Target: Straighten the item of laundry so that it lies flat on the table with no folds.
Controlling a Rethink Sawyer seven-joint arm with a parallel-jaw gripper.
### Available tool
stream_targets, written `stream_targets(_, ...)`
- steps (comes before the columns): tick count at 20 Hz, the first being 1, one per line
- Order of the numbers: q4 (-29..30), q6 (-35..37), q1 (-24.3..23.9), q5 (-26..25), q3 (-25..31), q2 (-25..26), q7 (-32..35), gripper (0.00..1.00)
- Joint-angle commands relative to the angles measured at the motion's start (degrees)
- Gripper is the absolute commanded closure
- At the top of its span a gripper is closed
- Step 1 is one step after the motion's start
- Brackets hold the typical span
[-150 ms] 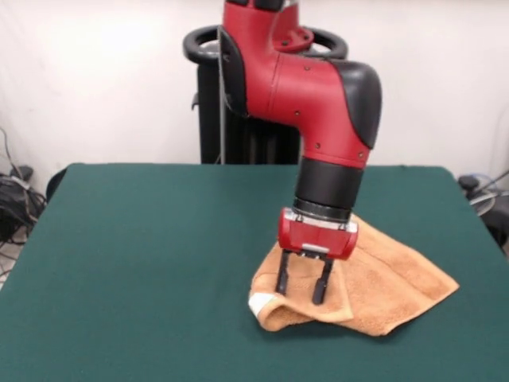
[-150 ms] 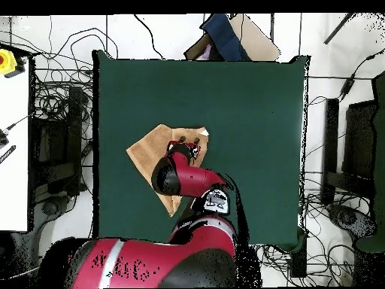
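The gripper (image 1: 304, 288) hangs down at a slant off the red and black arm (image 1: 318, 103), two dark fingers (image 1: 281, 280) spread apart with a clear gap between them, tips right at the towel (image 1: 382, 290). The towel's bunched up under and behind it, orange-tan, with a rolled fold just below the fingers and a little white tag (image 1: 260, 303) off to the picture-left of them. Green table (image 1: 143, 263) all around
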Motion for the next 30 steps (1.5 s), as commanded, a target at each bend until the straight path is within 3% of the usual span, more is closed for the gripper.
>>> stream_targets(1,0.45,12.74,-4.85,-4.09,14.92,2.83,4.89,1.0)
stream_targets(7,2.13,12.09,-2.62,-0.44,12.53,-0.28,8.76,1.0)
stream_targets(11,3.41,14.56,-5.19,-1.7,15.25,-3.12,7.66,1.0)
stream_targets(13,5.48,16.44,-7.77,-3.53,17.46,-5.46,6.12,1.0)
stream_targets(18,12.21,26.93,-19.63,-8.94,27.67,-10.43,-2.77,1.0)
stream_targets(22,13.02,29.9,-25.28,-13.31,31.72,-9.09,-7.35,1.0)
stream_targets(30,9.54,32.9,-30.51,-20.01,36.09,-3.47,-10.48,1.0)
